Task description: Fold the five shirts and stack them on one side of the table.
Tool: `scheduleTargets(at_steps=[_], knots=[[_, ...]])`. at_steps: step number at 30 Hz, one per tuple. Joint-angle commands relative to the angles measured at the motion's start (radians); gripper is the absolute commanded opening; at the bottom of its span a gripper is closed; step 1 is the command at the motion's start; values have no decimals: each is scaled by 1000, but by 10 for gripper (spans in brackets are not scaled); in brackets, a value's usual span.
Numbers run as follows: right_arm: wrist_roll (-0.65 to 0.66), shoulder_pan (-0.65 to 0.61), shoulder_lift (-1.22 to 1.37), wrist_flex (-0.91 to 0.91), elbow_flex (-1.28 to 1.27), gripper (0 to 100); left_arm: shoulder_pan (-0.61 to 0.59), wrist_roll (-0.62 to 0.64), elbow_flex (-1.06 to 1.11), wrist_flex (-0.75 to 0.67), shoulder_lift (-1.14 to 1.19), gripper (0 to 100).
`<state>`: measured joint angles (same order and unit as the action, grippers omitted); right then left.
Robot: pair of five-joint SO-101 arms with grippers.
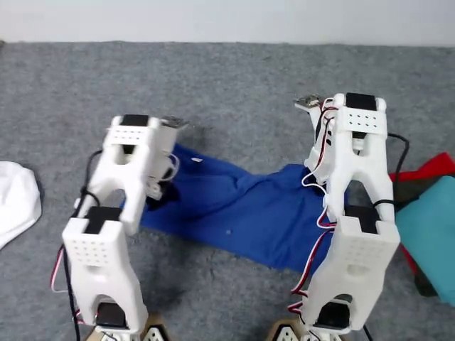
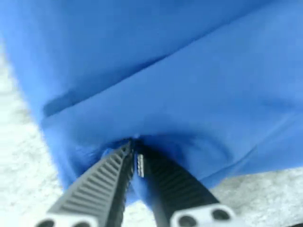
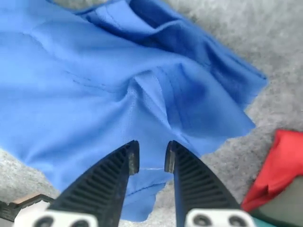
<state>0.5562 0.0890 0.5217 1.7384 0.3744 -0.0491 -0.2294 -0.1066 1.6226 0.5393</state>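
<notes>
Prob. a robotics lab/test rig: left arm [image 1: 106,213] & right arm [image 1: 359,213] in white 3D-printed plastic w/ exposed wires [image 1: 323,153], grey carpet-like desk cover [image 1: 249,78], plain white wall [image 1: 227,20] along desk's far edge.

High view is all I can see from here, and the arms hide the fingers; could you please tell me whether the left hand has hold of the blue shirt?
Observer: Yes, the left hand is shut on a pinched fold of the blue shirt.
Operator: Thank you. And the other arm?
Observer: The right hand is only partly open over the shirt, and blue cloth shows through the gap between its fingers.
Operator: Is the shirt tangled with any other garment on that side?
Observer: No, the red shirt lies apart from it, with a strip of grey table between them.
</notes>
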Motion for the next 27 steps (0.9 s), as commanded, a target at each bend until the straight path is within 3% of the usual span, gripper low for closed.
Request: scheduleTargets(at_steps=[1, 8, 24, 27], knots=[[8, 5, -53, -8, 3, 110, -110, 9, -111, -12, -38, 12], [9, 1, -51, -31, 3, 108, -130, 15, -269, -61, -37, 12], [9, -1, -51, -38, 3, 108, 28, 18, -280, -321, -8, 16], [9, 1, -51, -35, 3, 108, 12, 83, -282, -344, 40, 59]])
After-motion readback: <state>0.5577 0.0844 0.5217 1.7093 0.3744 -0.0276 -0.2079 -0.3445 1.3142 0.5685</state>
